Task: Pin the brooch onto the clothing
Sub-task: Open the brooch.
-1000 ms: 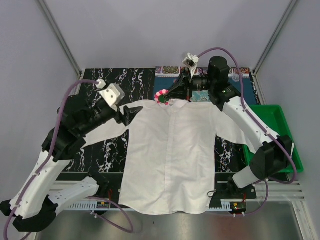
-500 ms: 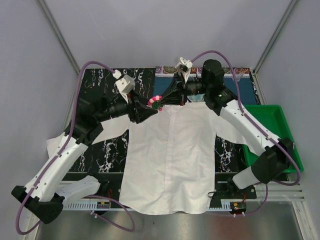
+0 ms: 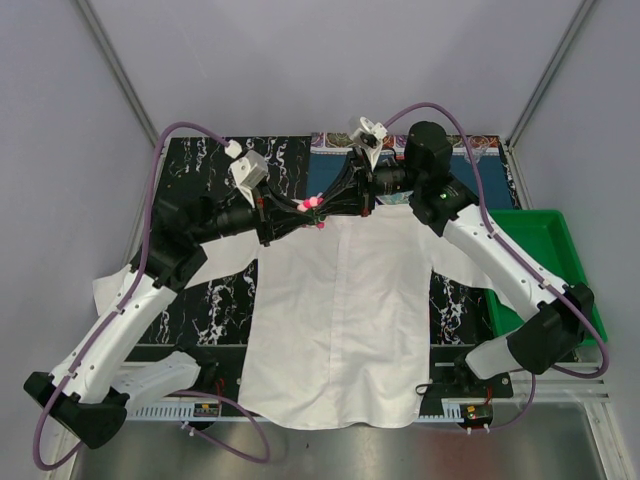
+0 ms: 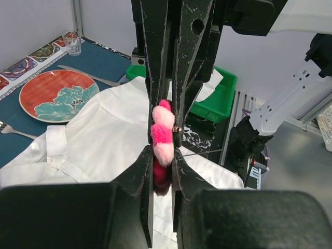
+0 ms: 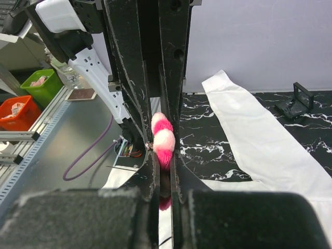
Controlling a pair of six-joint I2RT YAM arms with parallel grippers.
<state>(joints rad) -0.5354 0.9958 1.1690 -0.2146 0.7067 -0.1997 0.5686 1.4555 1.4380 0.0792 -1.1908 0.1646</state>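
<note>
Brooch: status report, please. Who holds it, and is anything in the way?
Left gripper and right gripper both shut on the brooch, tip to tip. Brooch over the collar end of the shirt, not yet pinned. Nothing seen in the way.

Pale grey walls (image 3: 320,60) enclose a black marbled table (image 3: 215,300) with a green bin (image 3: 550,235) at its right edge.

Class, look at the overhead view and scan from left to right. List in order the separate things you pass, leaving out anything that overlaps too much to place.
shirt cuff → left wrist camera → brooch → right wrist camera → green tray
</note>
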